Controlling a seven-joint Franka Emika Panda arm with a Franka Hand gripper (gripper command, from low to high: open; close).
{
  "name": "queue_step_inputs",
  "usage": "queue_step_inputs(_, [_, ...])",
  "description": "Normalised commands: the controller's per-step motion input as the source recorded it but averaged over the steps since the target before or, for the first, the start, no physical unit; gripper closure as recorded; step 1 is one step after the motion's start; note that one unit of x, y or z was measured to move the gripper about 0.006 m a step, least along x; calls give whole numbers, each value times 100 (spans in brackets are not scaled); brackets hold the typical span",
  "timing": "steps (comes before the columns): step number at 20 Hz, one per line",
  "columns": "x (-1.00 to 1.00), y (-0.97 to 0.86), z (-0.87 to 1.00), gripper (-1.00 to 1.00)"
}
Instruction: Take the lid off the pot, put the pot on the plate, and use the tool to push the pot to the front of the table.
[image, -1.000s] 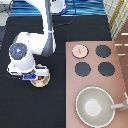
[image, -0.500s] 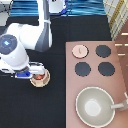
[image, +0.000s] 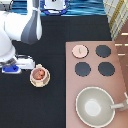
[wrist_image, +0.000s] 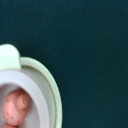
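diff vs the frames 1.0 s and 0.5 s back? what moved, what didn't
The gripper and arm have moved toward the exterior view's left, off the pot, and now sit beside it over the table. The pot rests uncovered on the plate as before. The lid on the stove's burner and the grey sink basin did not move.

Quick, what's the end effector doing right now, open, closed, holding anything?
End effector: cannot be told; it sits high over the table, just beside the pot on the plate, toward the exterior view's left.

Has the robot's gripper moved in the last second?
Yes. The gripper has slid toward the exterior view's left, away from the pot on the plate, which stays beside the stove.
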Motion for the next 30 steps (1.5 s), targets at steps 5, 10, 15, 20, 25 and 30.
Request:
queue_step_inputs(5, [-74, -39, 1, -100])
queue_step_inputs(10, [-89, -22, -4, -100])
queue_step_inputs(15, [-99, -21, -19, -100])
queue_step_inputs(20, [-100, -28, -18, -100])
queue_step_inputs(25, [-100, -18, -16, -100])
queue_step_inputs(30, [-100, -11, -39, -100])
